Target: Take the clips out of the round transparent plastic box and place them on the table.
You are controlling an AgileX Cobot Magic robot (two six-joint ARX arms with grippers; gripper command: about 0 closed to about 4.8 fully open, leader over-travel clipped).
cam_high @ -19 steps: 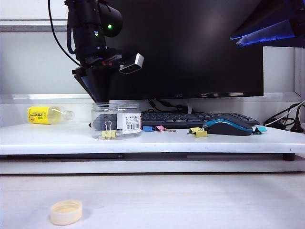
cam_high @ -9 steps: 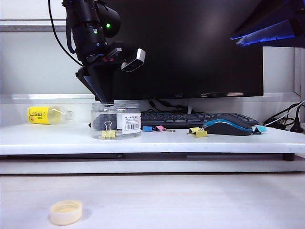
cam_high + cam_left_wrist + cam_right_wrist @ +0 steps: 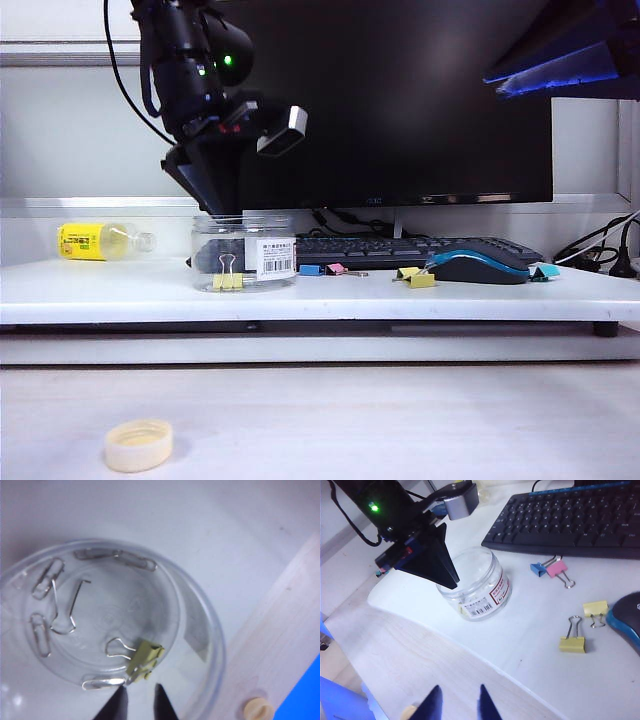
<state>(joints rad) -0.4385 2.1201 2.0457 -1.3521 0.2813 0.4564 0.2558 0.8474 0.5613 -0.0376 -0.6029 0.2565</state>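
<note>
Left arm [image 3: 190, 60]: black, bulky jointed housing with two small green indicator lights and a black cable looping along its side. A silver-and-black camera module [image 3: 280, 130] is mounted at the wrist. Left gripper [image 3: 139, 702]: two black, tapering triangular fingers. Right gripper [image 3: 456, 702]: two dark, pointed fingers [image 3: 433, 703] with a bluish sheen.

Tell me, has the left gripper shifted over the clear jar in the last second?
Yes, slightly: the left gripper has drifted right against the round transparent plastic box, and its wrist has turned. It hangs at the box's mouth.
</note>
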